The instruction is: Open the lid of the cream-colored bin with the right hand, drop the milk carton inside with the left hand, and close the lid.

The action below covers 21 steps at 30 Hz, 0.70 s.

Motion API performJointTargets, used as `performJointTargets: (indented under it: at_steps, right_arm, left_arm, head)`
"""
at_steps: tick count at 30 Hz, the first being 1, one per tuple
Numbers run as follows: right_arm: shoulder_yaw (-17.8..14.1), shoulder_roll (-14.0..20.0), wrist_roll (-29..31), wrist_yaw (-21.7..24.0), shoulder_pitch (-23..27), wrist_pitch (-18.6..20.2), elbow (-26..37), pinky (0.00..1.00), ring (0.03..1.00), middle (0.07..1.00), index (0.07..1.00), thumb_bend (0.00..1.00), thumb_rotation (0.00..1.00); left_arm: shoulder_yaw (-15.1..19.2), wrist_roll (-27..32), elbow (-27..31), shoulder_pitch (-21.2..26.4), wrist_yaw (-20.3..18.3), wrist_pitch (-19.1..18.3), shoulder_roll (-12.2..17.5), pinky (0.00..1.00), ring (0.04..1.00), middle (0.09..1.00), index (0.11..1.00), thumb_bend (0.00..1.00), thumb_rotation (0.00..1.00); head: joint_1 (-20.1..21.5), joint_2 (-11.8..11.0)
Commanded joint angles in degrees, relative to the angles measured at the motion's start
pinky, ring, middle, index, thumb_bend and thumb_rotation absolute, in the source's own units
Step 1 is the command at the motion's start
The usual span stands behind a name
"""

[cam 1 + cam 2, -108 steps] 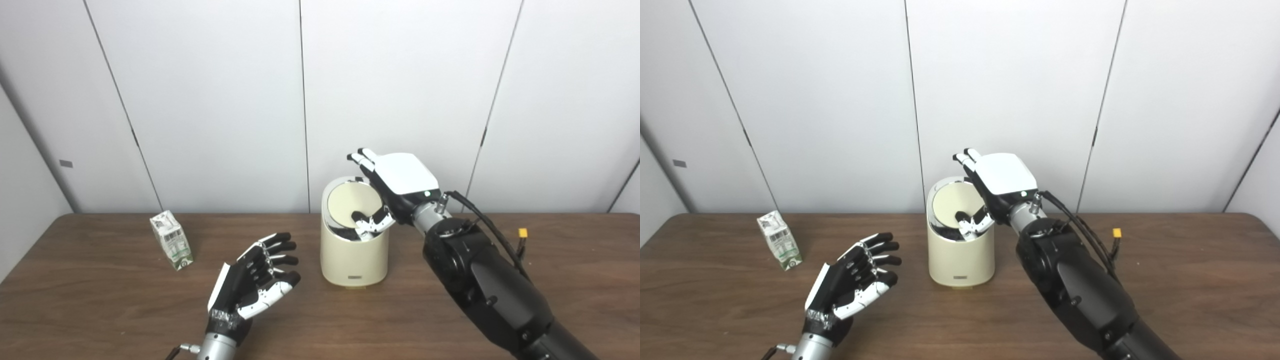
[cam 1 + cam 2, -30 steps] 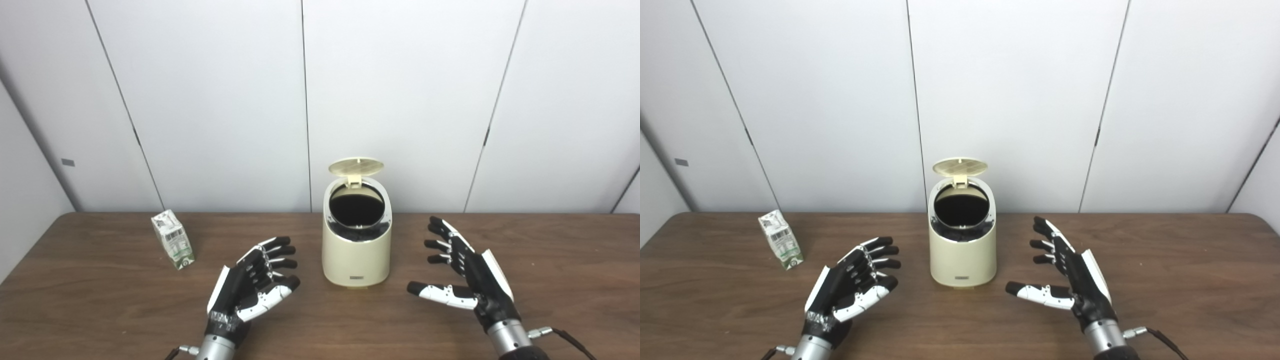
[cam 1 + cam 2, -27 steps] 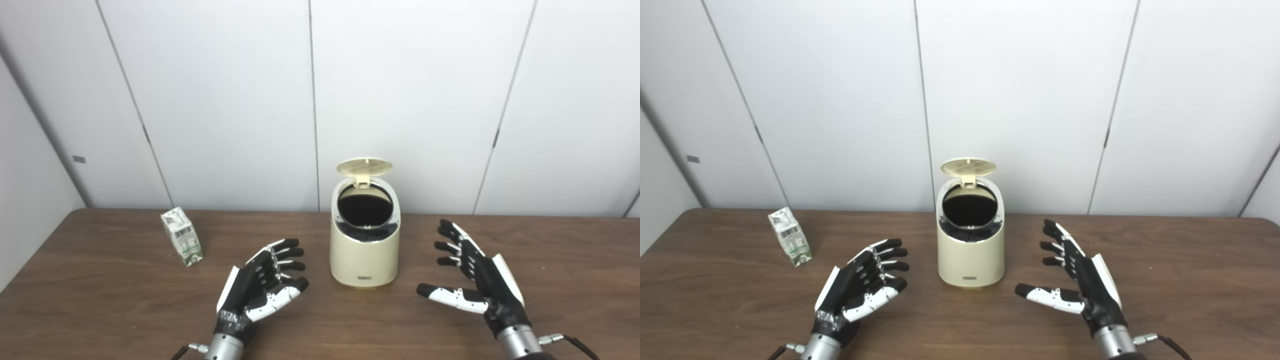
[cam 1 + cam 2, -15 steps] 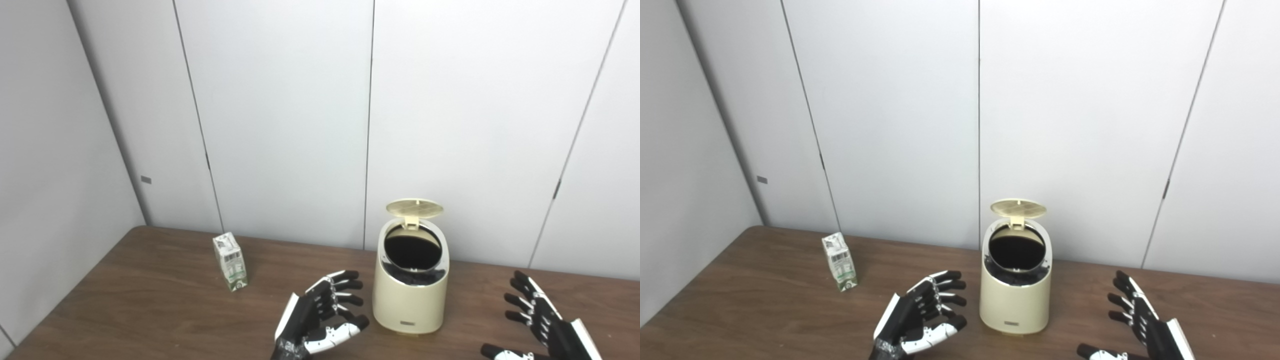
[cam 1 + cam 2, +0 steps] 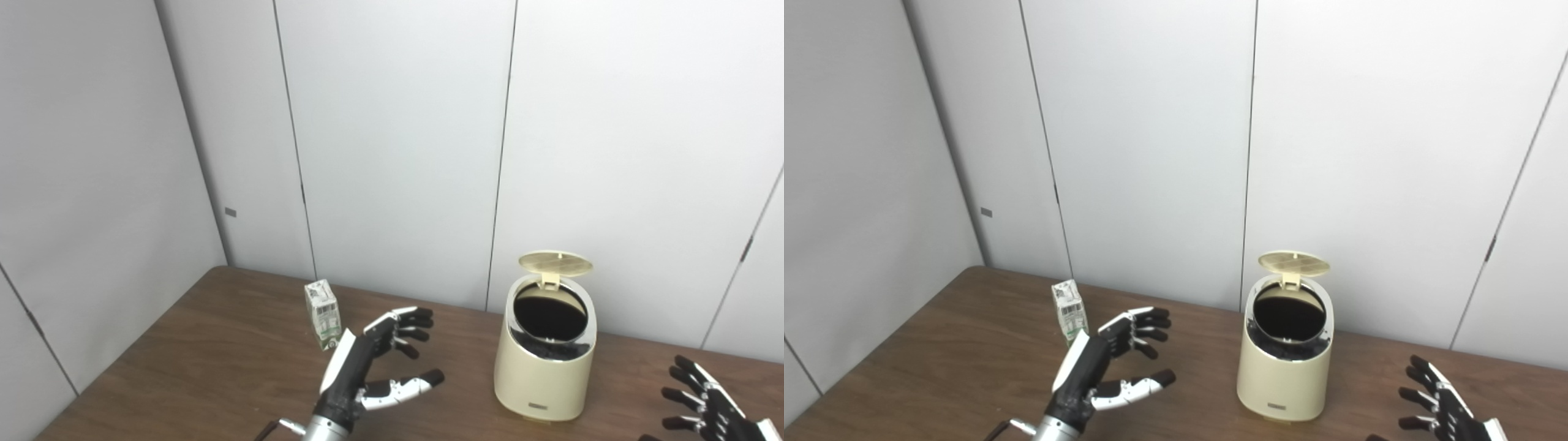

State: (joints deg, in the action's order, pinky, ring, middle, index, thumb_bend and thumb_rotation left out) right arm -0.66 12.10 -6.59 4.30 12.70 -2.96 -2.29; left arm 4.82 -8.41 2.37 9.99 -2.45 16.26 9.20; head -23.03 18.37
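Nearest my cameras, low over the wooden table (image 5: 184, 380), I have the left hand (image 5: 373, 361) spread wide with nothing in it, thumb held apart from the fingers, palm turned toward the bin side. At the bottom right corner my right hand (image 5: 1442, 410) is only partly in frame, fingers splayed and empty as far as I can see. Past the left hand, the milk carton (image 5: 323, 314) stands upright on the table, just off the back of the hand and clear of it, well apart from the cream-colored bin (image 5: 545, 373) to its right. Its round lid (image 5: 555, 262) is swung up on the rear hinge, leaving the dark mouth exposed, so I judge the opening step done. Grasping the carton, carrying it over, dropping it in and closing the lid all remain; none has started. The tabletop is dark brown woodgrain, otherwise bare where I can see it. Behind it rise plain pale wall panels (image 5: 1151, 153) with thin vertical seams, meeting in a corner at left.
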Motion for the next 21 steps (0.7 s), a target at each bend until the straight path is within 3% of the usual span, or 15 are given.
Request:
performJointTargets:
  at_steps: [1, 6, 10, 17, 21]
  right_arm:
    - [-0.2, 0.2, 0.3, -0.4, 2.3, -2.2, 1.7, 0.61, 0.806, 0.901, 0.893, 0.86, 0.35]
    - [0.3, 0.2, -1.0, -0.7, 2.4, -2.5, 1.7, 0.6, 0.802, 0.903, 0.901, 0.83, 0.31]
    - [0.4, 0.3, -1.6, -0.8, 2.6, -3.3, 1.2, 0.6, 0.803, 0.9, 0.903, 0.8, 0.28]
    - [0.3, 0.3, -1.9, -0.6, 2.7, -2.3, 1.6, 0.59, 0.79, 0.891, 0.896, 0.81, 0.3]
    - [0.2, 0.5, -1.5, -0.3, 2.6, -2.5, 1.5, 0.59, 0.791, 0.893, 0.895, 0.82, 0.31]
  left_arm:
    - [1.6, -0.5, 3.3, 1.6, 1.0, -1.1, 2.6, 0.55, 0.67, 0.733, 0.777, 0.7, 0.19]
    - [4.8, 1.5, 5.5, 3.3, 0.2, -5.2, 6.9, 0.59, 0.678, 0.733, 0.769, 0.71, 0.11]
    - [6.2, 2.3, 5.1, 4.8, 0.3, -5.6, 9.6, 0.55, 0.655, 0.718, 0.762, 0.72, 0.04]
    - [7.9, 1.9, 0.6, 9.1, 1.4, -1.9, 13.2, 0.55, 0.665, 0.71, 0.752, 0.75, 0.07]
    - [8.7, 2.8, -3.3, 11.5, 1.1, 1.0, 15.1, 0.63, 0.722, 0.721, 0.75, 0.79, 0.09]
  head:
    - [0.1, 0.0]
    - [-0.1, 0.2]
    - [-0.1, 0.3]
    - [-0.1, 0.5]
    - [-0.1, 0.5]
